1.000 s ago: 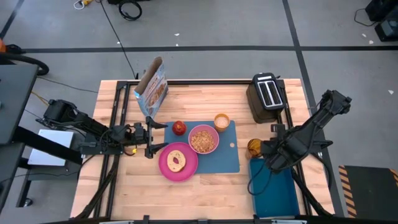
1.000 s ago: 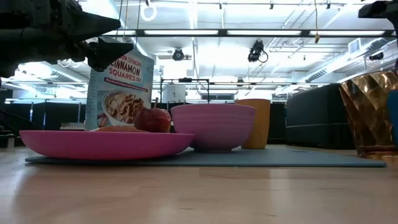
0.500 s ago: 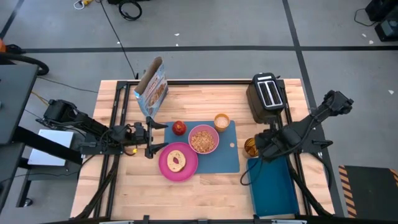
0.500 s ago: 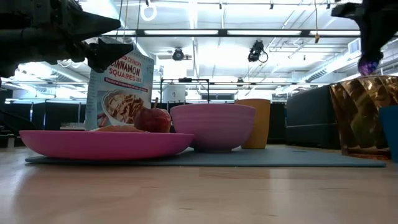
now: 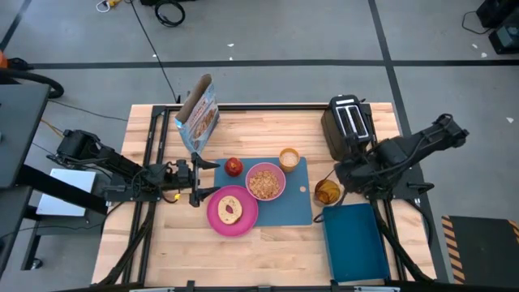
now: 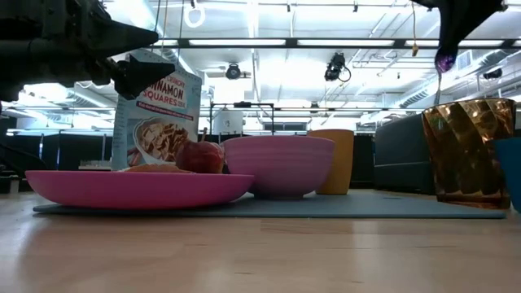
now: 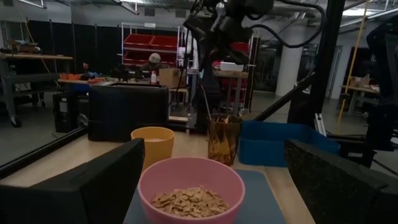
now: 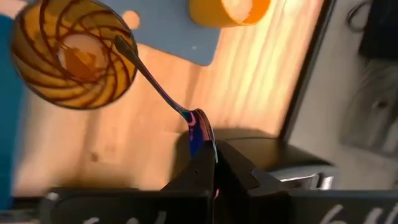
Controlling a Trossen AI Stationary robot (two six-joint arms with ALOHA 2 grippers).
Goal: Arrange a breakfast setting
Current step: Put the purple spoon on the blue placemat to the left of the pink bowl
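Observation:
A blue mat [image 5: 300,207] carries a pink plate [image 5: 243,221] with a bagel [image 5: 230,210], a pink bowl [image 5: 265,182] of cereal, a yellow-orange cup [image 5: 289,158] and a red apple [image 5: 234,167]. An amber glass [image 5: 328,191] stands on the wood just right of the mat. My right gripper [image 5: 347,177] hangs above that glass, shut on a blue-purple spoon [image 8: 155,84]. My left gripper [image 5: 197,183] waits open and level at the mat's left edge, holding nothing. My right gripper pinches the spoon's wide bowl end [image 8: 199,127] between its two fingers, coming steeply from above. The spoon hangs slanting below the fingers, handle downward. Its thin handle tip [image 8: 119,41] is over the amber glass's mouth; whether it is inside the rim I cannot tell.
A black toaster [image 5: 349,126] stands at the far right, close behind my right arm. A dark blue tray [image 5: 357,242] lies at the near right, a cereal box [image 5: 199,113] at the far left. Bare wood shows along the near edge.
My right gripper has risen and swung from above the tray's far end toward the toaster, rolling as it went, still shut. The spoon has come up with it above the amber glass. The glass has shifted a little toward the mat.

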